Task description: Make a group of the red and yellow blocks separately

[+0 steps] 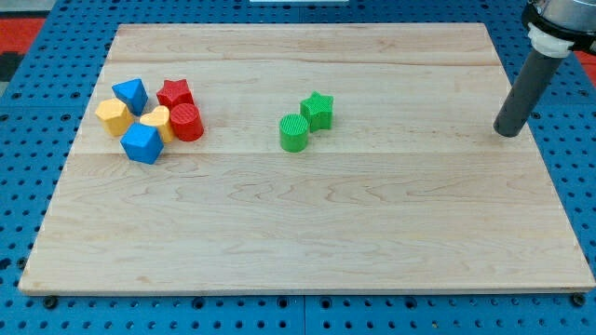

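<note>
A cluster of blocks sits at the board's upper left. A red star [174,93] and a red cylinder [187,122] lie side by side. A yellow hexagon [114,116] and a yellow heart [156,122] sit left of the red cylinder, the heart touching it. A blue triangle-like block [130,93] and a blue cube [142,143] are mixed in with them. My tip [507,131] rests at the board's right edge, far from all the blocks.
A green cylinder [294,133] and a green star [318,111] touch each other near the board's middle. The wooden board [307,233] lies on a blue pegboard surface.
</note>
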`<control>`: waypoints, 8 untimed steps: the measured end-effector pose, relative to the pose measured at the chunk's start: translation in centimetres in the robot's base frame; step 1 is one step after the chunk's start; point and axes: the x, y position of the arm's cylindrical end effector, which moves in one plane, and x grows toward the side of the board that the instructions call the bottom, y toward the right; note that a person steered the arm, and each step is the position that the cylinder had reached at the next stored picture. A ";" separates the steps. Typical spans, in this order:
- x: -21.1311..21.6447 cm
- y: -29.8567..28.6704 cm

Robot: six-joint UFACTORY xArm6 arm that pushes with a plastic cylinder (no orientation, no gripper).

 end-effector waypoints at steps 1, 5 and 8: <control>0.0 0.0; 5.3 -26.8; -1.6 -40.1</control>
